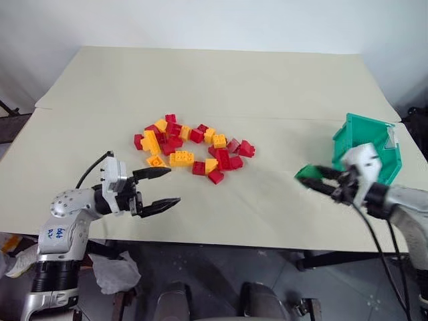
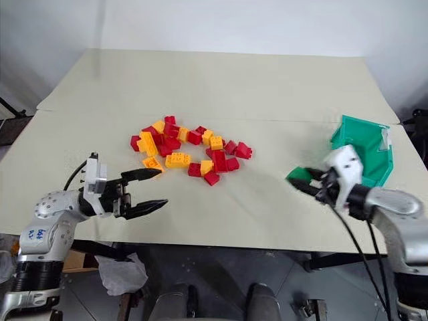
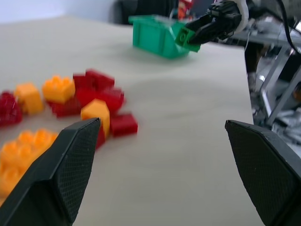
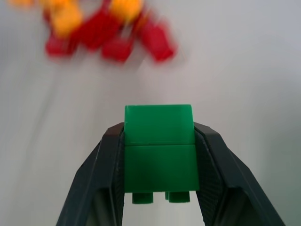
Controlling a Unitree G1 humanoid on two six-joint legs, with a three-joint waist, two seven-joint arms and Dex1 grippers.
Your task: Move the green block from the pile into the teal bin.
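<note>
Right wrist view: right gripper [image 4: 159,155] clamps the green block [image 4: 159,147] above the worktop [image 1: 267,200], beside the bin [image 1: 369,152]. Releasing early would miss it. Left gripper [image 1: 160,188] gapes wide.

Right claw [image 4: 159,188] clamps green block [image 4: 159,146]; pile [image 4: 101,28] beyond.
</note>
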